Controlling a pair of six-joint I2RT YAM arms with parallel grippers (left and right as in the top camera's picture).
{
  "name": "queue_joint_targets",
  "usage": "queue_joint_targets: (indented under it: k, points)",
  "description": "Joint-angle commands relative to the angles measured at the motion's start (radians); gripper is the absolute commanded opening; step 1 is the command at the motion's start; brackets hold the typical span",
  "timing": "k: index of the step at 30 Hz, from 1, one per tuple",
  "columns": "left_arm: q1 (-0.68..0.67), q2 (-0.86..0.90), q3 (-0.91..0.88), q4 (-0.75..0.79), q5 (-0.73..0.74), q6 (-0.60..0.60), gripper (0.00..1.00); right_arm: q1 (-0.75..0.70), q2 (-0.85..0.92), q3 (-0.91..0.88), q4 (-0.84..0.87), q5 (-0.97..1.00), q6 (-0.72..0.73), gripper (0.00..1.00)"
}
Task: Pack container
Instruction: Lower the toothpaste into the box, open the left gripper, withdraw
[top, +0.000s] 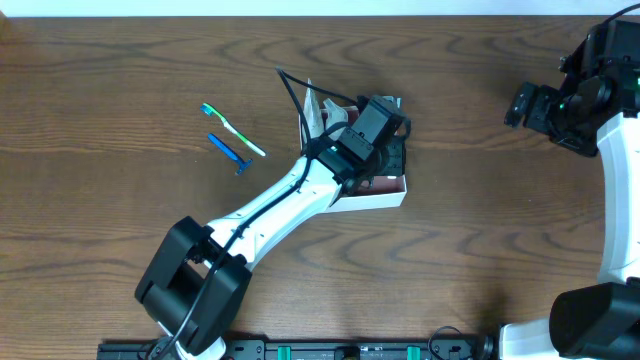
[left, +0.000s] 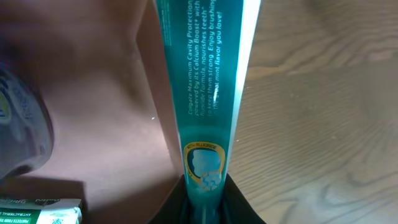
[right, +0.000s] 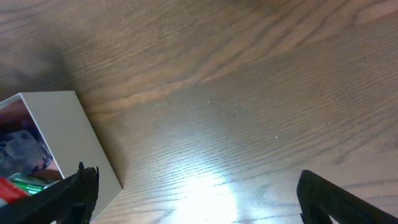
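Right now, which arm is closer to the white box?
Left. The left gripper is over the box, holding a toothpaste tube; the right gripper hangs apart, off to one side.

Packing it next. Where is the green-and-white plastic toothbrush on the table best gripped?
Probably mid-handle of the green-and-white toothbrush, from straight above, jaws across its narrow width: it lies flat and diagonal on the wooden table, with the blue razor close beside it.

Shallow square white container (top: 382, 197), dusty-pink floor, flat on table (top: 480, 250) centre
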Motion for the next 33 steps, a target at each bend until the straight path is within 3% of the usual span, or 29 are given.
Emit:
queue_joint_targets:
  k: [1,9,11,15,21,26,33]
  points:
    - [0.004,0.032,0.005,0.001,-0.008,-0.005,0.13,0.000,0.002,0.007,0.000,-0.003,-0.010,0.99]
    - [0.004,0.053,0.005,0.009,-0.012,-0.005,0.15,0.000,0.002,0.007,0.000,-0.003,-0.010,0.99]
    - [0.004,0.053,0.005,0.009,-0.012,-0.005,0.29,0.000,0.002,0.007,0.000,-0.003,-0.010,0.99]
    - [0.004,0.053,0.005,0.013,-0.012,-0.005,0.42,0.000,0.002,0.007,0.000,-0.003,-0.010,0.99]
    - [0.004,0.048,0.005,0.052,-0.011,-0.004,0.45,0.000,0.002,0.007,0.000,-0.003,-0.010,0.99]
    - [0.003,-0.013,0.034,0.068,0.000,0.083,0.45,0.000,0.002,0.007,0.000,-0.003,-0.010,0.99]
    - [0.003,-0.256,0.046,-0.005,-0.003,0.229,0.50,0.000,0.002,0.007,0.000,-0.003,-0.010,0.99]
